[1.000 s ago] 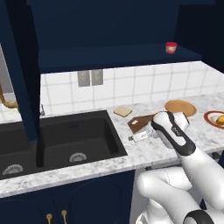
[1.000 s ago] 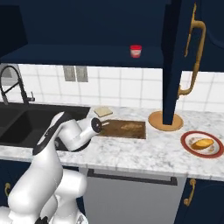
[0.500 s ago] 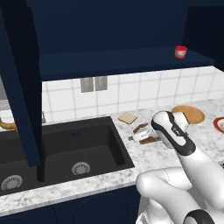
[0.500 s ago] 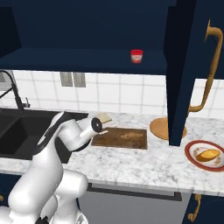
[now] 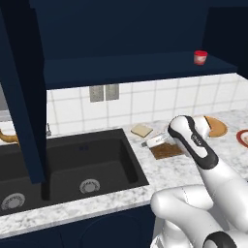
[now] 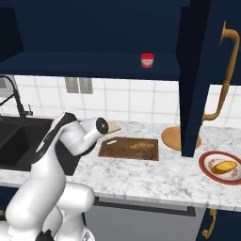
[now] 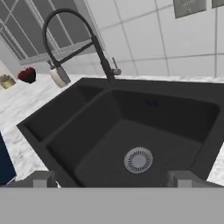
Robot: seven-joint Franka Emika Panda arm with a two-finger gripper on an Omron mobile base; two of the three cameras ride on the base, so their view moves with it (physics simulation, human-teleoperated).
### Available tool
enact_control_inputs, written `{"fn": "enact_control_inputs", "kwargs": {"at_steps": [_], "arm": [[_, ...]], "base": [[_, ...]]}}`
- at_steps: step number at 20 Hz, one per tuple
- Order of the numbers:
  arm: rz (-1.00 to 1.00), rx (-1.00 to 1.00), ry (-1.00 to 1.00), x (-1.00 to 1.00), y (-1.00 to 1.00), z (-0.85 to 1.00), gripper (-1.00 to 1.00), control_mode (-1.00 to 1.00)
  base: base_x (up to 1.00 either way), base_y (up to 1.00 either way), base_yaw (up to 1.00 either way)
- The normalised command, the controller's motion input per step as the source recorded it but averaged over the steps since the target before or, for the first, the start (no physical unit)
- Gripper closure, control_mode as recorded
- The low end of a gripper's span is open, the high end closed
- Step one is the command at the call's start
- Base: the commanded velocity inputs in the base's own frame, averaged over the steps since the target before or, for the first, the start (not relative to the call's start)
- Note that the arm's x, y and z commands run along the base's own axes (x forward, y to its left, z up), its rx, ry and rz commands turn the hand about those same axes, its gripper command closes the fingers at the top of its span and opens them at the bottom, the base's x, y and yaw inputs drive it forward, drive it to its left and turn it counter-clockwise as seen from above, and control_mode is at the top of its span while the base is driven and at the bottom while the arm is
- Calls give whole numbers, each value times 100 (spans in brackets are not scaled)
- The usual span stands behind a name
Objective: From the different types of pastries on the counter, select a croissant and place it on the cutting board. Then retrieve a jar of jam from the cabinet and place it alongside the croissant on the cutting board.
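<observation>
Looking down into the black sink, the gripper stands wide and empty. The jar of jam sits high above it in the cabinet; probably light, rigid, slick-sided, best pinched across its body below the lid.

The croissant is not yet on the cutting board, right of the sink in the desk; the jar of jam stands on the cabinet shelf above.
</observation>
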Motion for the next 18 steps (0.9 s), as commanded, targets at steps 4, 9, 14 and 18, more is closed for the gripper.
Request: {"fn": "enact_control_inputs", "kwargs": {"at_steps": [4,9,14,18], "arm": [[-7,0,0,38,0,100,-100,-100],[-10,4,9,33,-4,100,-100,-100],[-13,9,12,1,-39,100,-100,-100],[-15,7,3,8,-36,100,-100,-100]], "base": [[0,0,0],[0,0,0],[0,0,0],[0,0,0]]}}
